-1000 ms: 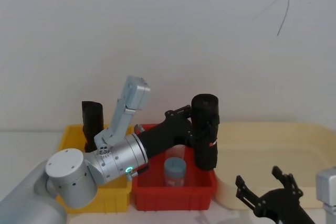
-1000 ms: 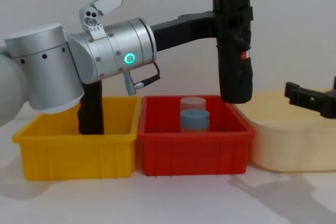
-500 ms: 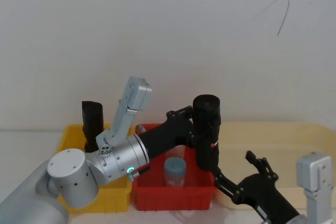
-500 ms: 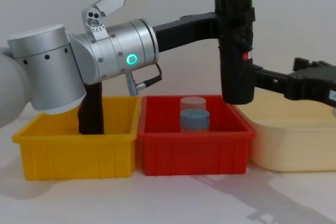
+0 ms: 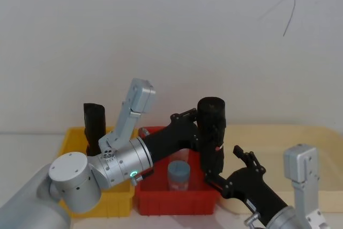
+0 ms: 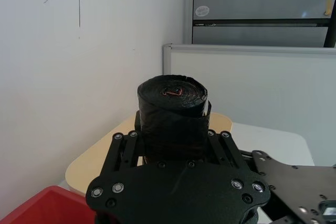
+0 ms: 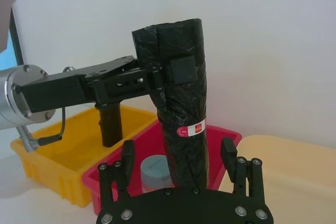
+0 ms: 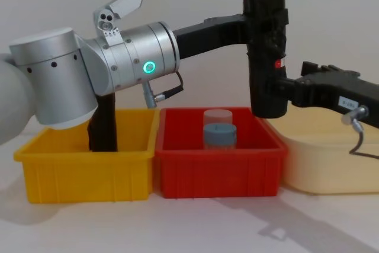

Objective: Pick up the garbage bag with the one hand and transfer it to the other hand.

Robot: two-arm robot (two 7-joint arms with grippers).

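Two grippers meet at the garbage bag (image 8: 265, 51), which hangs upright above the right-hand end of the red bin (image 8: 219, 167), its lower end just over the bin's rim. The left gripper (image 8: 263, 23), reaching across from above the yellow bin (image 8: 83, 173) on the red bin's left, pinches the roll's upper part, one pad (image 7: 181, 69) pressed flat against the black wrap. The right gripper (image 7: 178, 157) comes in from over the cream tray (image 8: 320, 164) on the red bin's right. Its fingers (image 7: 127, 156) are spread to either side of the roll's lower part, below the band with the red mark (image 7: 198, 127), a gap showing on each side. A blue-lidded jar (image 8: 219, 134) stands inside the red bin, and a slimmer black roll (image 8: 103, 125) stands in the yellow bin.
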